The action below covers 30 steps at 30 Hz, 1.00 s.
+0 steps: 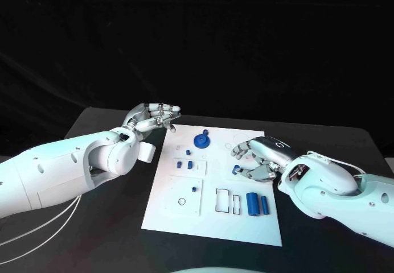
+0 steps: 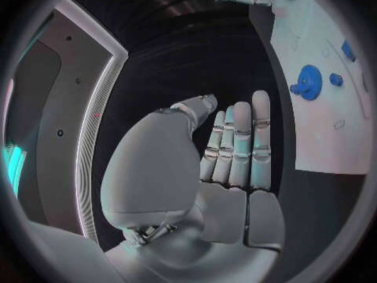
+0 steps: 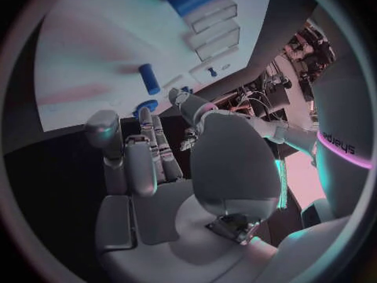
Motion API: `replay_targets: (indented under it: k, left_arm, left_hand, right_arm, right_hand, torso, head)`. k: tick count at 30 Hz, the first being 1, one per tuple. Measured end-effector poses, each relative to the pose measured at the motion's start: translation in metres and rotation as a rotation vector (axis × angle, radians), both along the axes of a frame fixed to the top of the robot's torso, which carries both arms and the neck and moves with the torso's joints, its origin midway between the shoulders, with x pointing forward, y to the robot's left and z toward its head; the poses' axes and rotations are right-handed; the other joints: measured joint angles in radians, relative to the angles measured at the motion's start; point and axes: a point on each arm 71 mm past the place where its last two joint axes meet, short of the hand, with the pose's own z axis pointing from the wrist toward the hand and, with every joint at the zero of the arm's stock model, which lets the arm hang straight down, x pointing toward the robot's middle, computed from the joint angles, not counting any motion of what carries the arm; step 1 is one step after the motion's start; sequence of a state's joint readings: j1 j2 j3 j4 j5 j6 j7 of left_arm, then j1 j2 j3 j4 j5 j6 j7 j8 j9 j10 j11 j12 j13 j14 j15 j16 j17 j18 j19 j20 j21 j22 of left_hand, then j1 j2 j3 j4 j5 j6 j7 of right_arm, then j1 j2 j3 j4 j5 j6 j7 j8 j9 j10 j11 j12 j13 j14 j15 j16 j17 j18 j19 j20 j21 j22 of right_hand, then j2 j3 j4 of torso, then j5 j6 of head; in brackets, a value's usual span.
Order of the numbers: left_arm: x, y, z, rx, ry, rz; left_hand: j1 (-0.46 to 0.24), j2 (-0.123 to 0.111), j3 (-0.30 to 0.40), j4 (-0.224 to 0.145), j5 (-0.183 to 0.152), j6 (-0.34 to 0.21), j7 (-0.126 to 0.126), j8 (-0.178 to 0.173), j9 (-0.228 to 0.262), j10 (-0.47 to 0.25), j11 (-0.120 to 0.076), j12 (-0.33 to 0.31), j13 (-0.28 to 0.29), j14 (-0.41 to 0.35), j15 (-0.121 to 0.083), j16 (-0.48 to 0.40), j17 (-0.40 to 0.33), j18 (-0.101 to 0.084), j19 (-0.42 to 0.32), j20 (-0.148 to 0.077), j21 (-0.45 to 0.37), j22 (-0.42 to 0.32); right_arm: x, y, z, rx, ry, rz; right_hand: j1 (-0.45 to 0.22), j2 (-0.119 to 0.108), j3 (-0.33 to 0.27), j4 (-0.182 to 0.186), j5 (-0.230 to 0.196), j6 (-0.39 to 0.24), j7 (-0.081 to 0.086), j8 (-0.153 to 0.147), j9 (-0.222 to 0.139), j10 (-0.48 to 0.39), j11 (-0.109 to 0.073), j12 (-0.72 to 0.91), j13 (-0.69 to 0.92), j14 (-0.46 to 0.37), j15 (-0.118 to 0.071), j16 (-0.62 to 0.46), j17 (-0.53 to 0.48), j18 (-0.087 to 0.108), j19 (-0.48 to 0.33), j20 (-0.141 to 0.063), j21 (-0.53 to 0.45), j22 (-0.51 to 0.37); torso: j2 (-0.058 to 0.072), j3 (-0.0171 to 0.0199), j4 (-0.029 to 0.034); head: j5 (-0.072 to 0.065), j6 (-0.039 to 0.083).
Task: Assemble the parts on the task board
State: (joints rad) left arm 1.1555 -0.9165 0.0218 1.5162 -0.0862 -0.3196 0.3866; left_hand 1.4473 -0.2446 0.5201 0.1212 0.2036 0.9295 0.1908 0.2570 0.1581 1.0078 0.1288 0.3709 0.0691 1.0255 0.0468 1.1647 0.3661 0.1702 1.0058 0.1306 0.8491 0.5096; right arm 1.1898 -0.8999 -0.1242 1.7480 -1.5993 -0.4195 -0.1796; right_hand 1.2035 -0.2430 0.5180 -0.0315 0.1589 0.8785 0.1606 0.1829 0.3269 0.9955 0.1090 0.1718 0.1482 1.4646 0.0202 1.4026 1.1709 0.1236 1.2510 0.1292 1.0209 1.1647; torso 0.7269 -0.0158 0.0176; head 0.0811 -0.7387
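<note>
- A black surface (image 1: 98,122) stands before a dark background, and the flat white rectangular task board (image 1: 168,213) lies in its middle.
- The left hand (image 1: 152,118) hovers off the board, just beside its corner at 10 o'clock; its fingers (image 2: 239,146) are straight, side by side, and hold nothing.
- The right hand (image 1: 258,156) is over the board's edge at 3 o'clock; its fingers (image 1: 243,149) are bent downward above a small blue part (image 1: 236,169); I cannot tell if they touch it.
- A round blue gear-like part (image 1: 202,140) lies near the board's 12 o'clock edge.
- Several small blue pegs (image 1: 185,165) stand around the board's middle.
- Two blue cylinder parts (image 1: 258,203) lie side by side toward 5 o'clock, just beside empty rectangular slots (image 1: 223,200).
</note>
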Motion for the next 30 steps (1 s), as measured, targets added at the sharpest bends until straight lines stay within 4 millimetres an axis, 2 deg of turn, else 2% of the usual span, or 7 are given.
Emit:
replay_targets:
  k: [3,6,9,13,18,23,30]
  left_arm:
    - [0.000,0.000,0.000,0.000,0.000,-0.001]
    - [0.000,-0.001,0.000,-0.001,0.000,-0.002]
    - [0.000,-0.001,0.000,-0.001,0.000,-0.002]
    - [0.000,-0.001,0.000,-0.001,0.000,-0.003]
    - [0.000,-0.001,0.000,-0.001,0.000,-0.003]
    - [0.000,-0.001,0.000,-0.001,0.000,-0.003]
    - [0.000,-0.001,0.000,-0.001,0.000,-0.003]
  left_hand:
    - [0.000,0.000,0.000,0.000,0.000,0.000,0.000,0.000,0.000,0.000,0.000,0.000,0.000,0.000,0.000,0.000,0.000,0.000,0.000,0.000,0.000,0.000]
    - [0.000,0.000,0.000,0.000,0.000,0.000,0.000,0.000,0.000,0.000,0.000,0.000,0.000,0.000,0.000,0.000,0.000,0.000,0.000,0.000,0.000,0.000]
    - [0.000,0.000,0.000,0.000,0.000,0.000,0.000,0.000,0.000,0.000,0.000,0.000,0.000,0.000,0.000,0.000,0.000,0.000,0.000,0.000,0.000,0.000]
    - [0.000,0.000,0.000,0.000,0.000,0.000,0.000,0.000,0.000,0.000,0.000,0.000,0.000,0.000,0.000,0.000,0.000,0.000,0.000,0.000,0.000,0.000]
    - [0.000,0.000,0.000,0.000,0.000,0.000,0.000,0.000,0.000,0.000,0.000,0.000,0.000,0.000,0.000,0.000,0.000,0.000,0.000,0.000,0.000,0.000]
    - [0.000,0.000,0.000,0.000,0.000,0.000,0.000,0.000,0.000,0.000,0.000,0.000,0.000,0.000,0.000,0.000,0.000,0.000,0.000,0.000,0.000,0.000]
    - [0.000,0.000,0.000,0.000,0.000,0.000,0.000,0.000,0.000,0.000,0.000,0.000,0.000,0.000,0.000,0.000,0.000,0.000,0.000,0.000,0.000,0.000]
  right_arm:
    - [0.001,-0.007,-0.002,-0.032,0.035,-0.005]
    - [0.002,-0.010,-0.005,-0.064,0.066,-0.003]
    - [0.002,-0.010,-0.007,-0.086,0.087,0.003]
    - [0.004,-0.007,-0.010,-0.102,0.101,0.011]
    - [0.004,-0.002,-0.015,-0.106,0.109,0.023]
    - [0.004,0.002,-0.017,-0.102,0.110,0.029]
    - [0.008,0.004,-0.019,-0.093,0.093,0.019]
  right_hand:
    - [0.001,-0.001,-0.041,0.004,0.000,-0.009,-0.002,-0.007,-0.002,-0.018,0.004,0.000,-0.009,0.002,0.005,-0.003,-0.012,0.000,-0.007,0.003,-0.023,-0.014]
    - [0.016,0.014,-0.072,0.009,-0.006,-0.014,0.000,-0.011,-0.003,-0.026,0.006,0.000,-0.016,0.002,0.005,-0.003,-0.014,0.000,-0.009,0.002,-0.032,-0.019]
    - [0.026,0.024,-0.080,0.011,-0.006,-0.014,0.000,-0.011,-0.003,-0.026,0.006,0.000,-0.018,0.002,0.005,-0.003,-0.012,0.000,-0.009,0.002,-0.032,-0.018]
    - [0.044,0.042,-0.086,0.012,-0.006,-0.001,0.013,-0.011,-0.002,-0.011,0.004,0.012,-0.022,0.002,0.005,-0.003,0.000,0.000,0.005,0.003,-0.015,-0.003]
    - [0.057,0.055,-0.084,0.014,-0.006,0.007,0.012,-0.011,-0.002,0.010,0.004,0.024,-0.026,0.002,0.005,-0.003,0.003,0.000,0.022,0.002,0.006,0.012]
    - [0.074,0.072,-0.057,0.028,-0.037,0.020,0.014,-0.011,-0.005,0.046,0.000,0.030,-0.034,0.002,0.005,0.013,0.025,0.000,0.044,0.000,0.032,0.032]
    - [0.075,0.073,-0.033,0.037,-0.039,0.034,0.014,-0.011,-0.007,0.070,-0.004,0.030,-0.041,0.002,0.005,0.019,0.040,0.000,0.053,-0.002,0.046,0.047]
  torso:
    - [0.000,0.0002,-0.0006]
    - [0.001,0.0006,-0.0007]
    - [0.001,0.0008,-0.0002]
    - [0.001,0.0008,0.0007]
    - [0.002,0.0008,0.0018]
    - [0.002,0.0008,0.0018]
    - [0.002,0.0006,0.0013]
  head:
    - [-0.001,0.000]
    - [-0.002,0.000]
    - [-0.004,-0.001]
    - [-0.006,-0.001]
    - [-0.007,-0.001]
    - [-0.007,-0.002]
    - [-0.007,-0.003]
